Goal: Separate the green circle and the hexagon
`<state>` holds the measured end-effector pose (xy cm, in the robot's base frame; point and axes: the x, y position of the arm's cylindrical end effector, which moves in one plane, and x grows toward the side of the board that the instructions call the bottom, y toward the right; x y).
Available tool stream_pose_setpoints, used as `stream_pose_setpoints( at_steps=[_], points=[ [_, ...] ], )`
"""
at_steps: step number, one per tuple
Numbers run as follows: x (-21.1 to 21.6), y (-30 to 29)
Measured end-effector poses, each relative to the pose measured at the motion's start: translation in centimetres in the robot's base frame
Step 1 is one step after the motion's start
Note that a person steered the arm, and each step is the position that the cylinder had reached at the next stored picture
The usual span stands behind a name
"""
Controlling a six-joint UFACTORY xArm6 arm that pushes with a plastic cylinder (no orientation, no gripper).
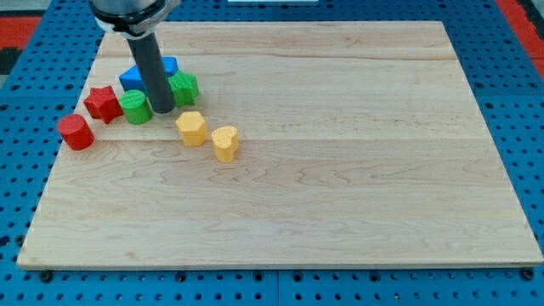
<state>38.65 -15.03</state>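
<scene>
A dark rod ends at my tip (163,111), planted on a wooden board (340,170) in a cluster of blocks at the far left. The tip stands just right of the green circle (135,107) and just left of a green block (184,87) of unclear shape, with a blue block (136,76) behind the rod. The yellow hexagon (192,128) lies nearer, to the tip's right, a small gap away from the circle. There are no jaws here; the rod holds nothing and can only push. To do the step well, a steady leftward push through the circle's middle looks best, though the red star (103,103) and red cylinder (76,132) crowd that side. A yellow heart (225,143) sits beside the hexagon.
</scene>
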Motion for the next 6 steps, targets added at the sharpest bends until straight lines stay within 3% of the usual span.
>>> stream_pose_setpoints(
  at_steps=[2,3,4,5,6],
  points=[
    [0.8,3.0],
    [0.5,8.6],
    [-2.0,10.8],
    [4.7,16.4],
    [11.4,15.4]
  ],
)
